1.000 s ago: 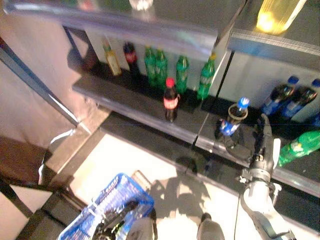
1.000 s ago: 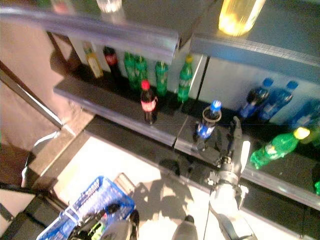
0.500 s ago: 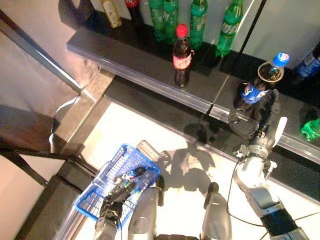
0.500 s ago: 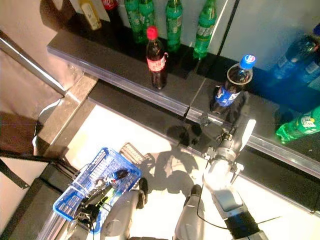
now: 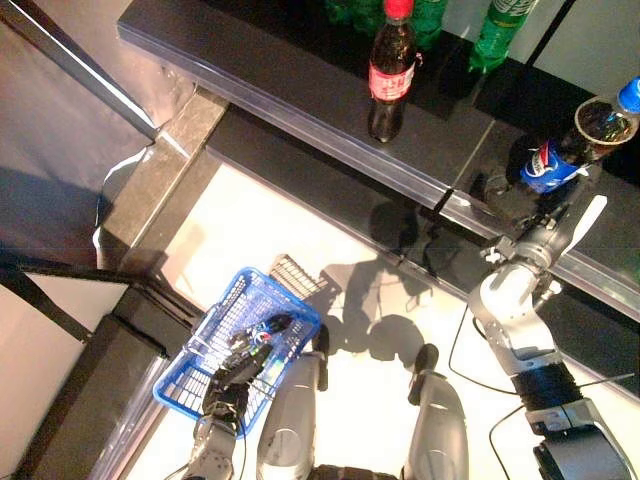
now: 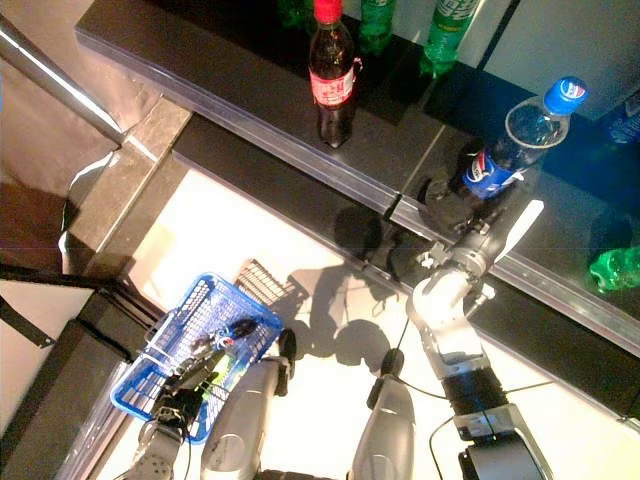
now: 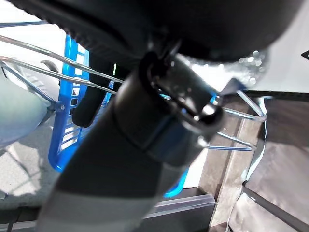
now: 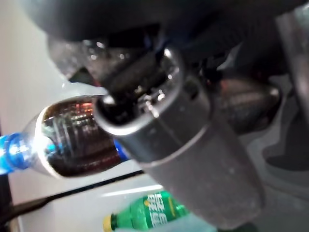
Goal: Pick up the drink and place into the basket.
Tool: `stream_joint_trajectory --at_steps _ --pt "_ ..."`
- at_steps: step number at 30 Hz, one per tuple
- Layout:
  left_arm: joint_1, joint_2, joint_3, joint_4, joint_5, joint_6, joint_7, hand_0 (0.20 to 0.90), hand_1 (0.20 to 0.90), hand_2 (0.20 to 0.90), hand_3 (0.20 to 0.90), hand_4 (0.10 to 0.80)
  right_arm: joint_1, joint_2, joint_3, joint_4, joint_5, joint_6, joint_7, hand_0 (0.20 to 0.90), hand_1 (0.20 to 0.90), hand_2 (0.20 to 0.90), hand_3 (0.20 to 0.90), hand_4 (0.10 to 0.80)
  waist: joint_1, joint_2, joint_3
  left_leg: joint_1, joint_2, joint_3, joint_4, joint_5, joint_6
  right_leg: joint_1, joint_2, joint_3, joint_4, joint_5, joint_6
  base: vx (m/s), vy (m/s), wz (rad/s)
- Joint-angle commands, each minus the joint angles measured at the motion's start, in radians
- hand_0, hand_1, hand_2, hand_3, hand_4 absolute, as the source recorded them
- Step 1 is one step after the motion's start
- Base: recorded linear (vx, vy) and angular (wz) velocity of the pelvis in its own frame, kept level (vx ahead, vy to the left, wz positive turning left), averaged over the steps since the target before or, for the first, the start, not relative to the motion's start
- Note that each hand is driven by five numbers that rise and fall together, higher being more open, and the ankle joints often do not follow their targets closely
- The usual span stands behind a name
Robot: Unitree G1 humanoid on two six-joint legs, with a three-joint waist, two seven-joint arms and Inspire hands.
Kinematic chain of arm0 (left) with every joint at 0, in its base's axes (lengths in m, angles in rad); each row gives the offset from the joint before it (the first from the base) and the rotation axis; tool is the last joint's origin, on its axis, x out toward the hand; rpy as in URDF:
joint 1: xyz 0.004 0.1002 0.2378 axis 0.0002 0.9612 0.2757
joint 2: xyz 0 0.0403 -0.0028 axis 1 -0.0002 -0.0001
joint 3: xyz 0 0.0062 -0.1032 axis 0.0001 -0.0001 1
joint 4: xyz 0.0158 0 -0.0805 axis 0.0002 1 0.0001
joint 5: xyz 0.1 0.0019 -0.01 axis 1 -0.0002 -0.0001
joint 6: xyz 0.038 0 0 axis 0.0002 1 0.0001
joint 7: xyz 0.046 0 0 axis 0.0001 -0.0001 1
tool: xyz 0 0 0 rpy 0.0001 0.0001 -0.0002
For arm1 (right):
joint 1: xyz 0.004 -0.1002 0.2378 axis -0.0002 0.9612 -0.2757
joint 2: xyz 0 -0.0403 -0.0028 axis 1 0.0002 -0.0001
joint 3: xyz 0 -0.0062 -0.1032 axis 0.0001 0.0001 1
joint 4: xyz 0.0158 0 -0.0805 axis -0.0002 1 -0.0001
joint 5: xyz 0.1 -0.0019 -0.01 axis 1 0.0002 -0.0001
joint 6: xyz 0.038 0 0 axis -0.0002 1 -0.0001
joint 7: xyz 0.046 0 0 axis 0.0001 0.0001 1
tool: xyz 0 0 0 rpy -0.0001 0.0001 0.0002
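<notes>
One drink is within reach but not yet in the blue wire-handled plastic basket (image 5: 205,345): the blue-capped dark cola bottle (image 6: 515,140) stands tilted at the dark shelf (image 5: 300,95), right of the red-capped cola bottle (image 5: 388,70). Right hand (image 6: 470,225) is open round its base; gripping, lifting and carrying remain. Left hand (image 5: 232,375) grips the basket's handle.

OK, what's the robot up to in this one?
The right robot hand is open around a blue-capped cola bottle at the shelf, tilting it. The left robot hand holds the blue basket by its wire handle, low beside the robot. A red-capped cola bottle stands upright further along the shelf. The drink is not yet in the basket.
</notes>
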Motion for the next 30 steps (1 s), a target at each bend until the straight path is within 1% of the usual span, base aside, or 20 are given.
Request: stream_joint_trajectory --at_steps 1,5,8,9,10,11,17,25,30 --pt "0.041 0.053 -0.029 -0.199 0.016 -0.065 -0.099 0.3 0.3 0.3 0.2 0.1 -0.152 -0.073 -0.044 -0.053 -0.015 -0.107 -0.019 0.9 0.9 0.9 0.9 0.8 0.004 -0.003 -0.019 -0.012 -0.006 -0.076 -0.001 0.021 0.007 0.032 -0.004 -0.012 -0.002 0.033 -0.029 0.0 0.0 0.0" --pt "0.023 0.061 -0.03 -0.205 0.014 -0.055 -0.091 0.3 0.3 0.3 0.2 0.1 -0.254 -0.102 -0.049 0.023 0.002 -0.091 -0.027 0.9 0.9 0.9 0.9 0.8 0.018 0.002 -0.019 -0.027 -0.012 -0.075 -0.005 0.022 0.013 0.015 -0.004 -0.015 -0.005 0.035 -0.03 0.0 0.0 0.0" --pt "0.015 0.066 -0.027 -0.204 0.013 -0.049 -0.089 0.3 0.3 0.3 0.2 0.1 -0.295 -0.114 -0.048 0.058 0.015 -0.086 -0.044 0.9 0.9 0.9 0.9 0.8 0.025 0.003 -0.019 -0.032 -0.017 -0.075 -0.005 0.02 0.015 0.009 -0.005 -0.017 -0.003 0.034 -0.031 0.0 0.0 0.0" --pt "0.015 0.069 -0.026 -0.206 0.013 -0.046 -0.089 0.3 0.3 0.3 0.2 0.1 -0.306 -0.119 -0.05 0.068 0.021 -0.085 -0.046 0.688 0.688 0.688 0.653 0.553 0.027 0.004 -0.019 -0.032 -0.019 -0.075 -0.005 0.02 0.017 0.007 -0.006 -0.018 -0.001 0.034 -0.031 0.0 0.0 0.0" --pt "0.015 0.071 -0.025 -0.209 0.013 -0.044 -0.088 0.3 0.3 0.3 0.2 0.1 -0.315 -0.122 -0.053 0.075 0.022 -0.083 -0.052 0.406 0.406 0.406 0.324 0.224 0.03 0.004 -0.019 -0.036 -0.021 -0.075 -0.003 0.018 0.019 0.003 -0.007 -0.018 0.002 0.033 -0.032 0.0 0.0 0.0" --pt "0.015 0.072 -0.025 -0.212 0.013 -0.042 -0.087 0.3 0.3 0.3 0.2 0.1 -0.322 -0.124 -0.055 0.08 0.02 -0.084 -0.055 0.3 0.3 0.3 0.2 0.1 0.032 0.004 -0.019 -0.039 -0.023 -0.076 0.0 0.015 0.02 -0.001 -0.008 -0.018 0.006 0.031 -0.032 0.0 0.0 0.0" --pt "0.0 0.074 -0.024 -0.212 0.007 -0.035 -0.085 0.3 0.3 0.3 0.2 0.1 -0.343 -0.124 -0.067 0.083 0.012 -0.077 -0.07 0.3 0.3 0.3 0.2 0.1 0.032 0.006 -0.019 -0.045 -0.031 -0.07 0.0 0.011 0.031 -0.022 -0.006 -0.017 0.024 0.027 -0.034 0.0 0.0 0.0" --pt "-0.003 0.07 -0.021 -0.211 0.007 -0.035 -0.086 0.3 0.3 0.3 0.2 0.1 -0.334 -0.132 -0.082 0.066 0.002 -0.078 -0.058 0.3 0.3 0.3 0.2 0.1 0.026 0.005 -0.019 -0.031 -0.036 -0.063 0.0 0.007 0.033 -0.015 -0.005 -0.017 0.031 0.021 -0.039 -0.014 0.002 0.0" --pt "-0.003 0.066 -0.008 -0.214 -0.005 -0.043 -0.098 0.3 0.3 0.3 0.2 0.1 -0.32 -0.135 -0.093 0.036 -0.013 -0.072 -0.037 0.3 0.3 0.3 0.2 0.1 0.022 0.008 -0.019 -0.008 -0.04 -0.059 -0.001 0.005 0.034 -0.001 -0.004 -0.02 0.051 0.004 -0.048 -0.042 0.017 0.0"
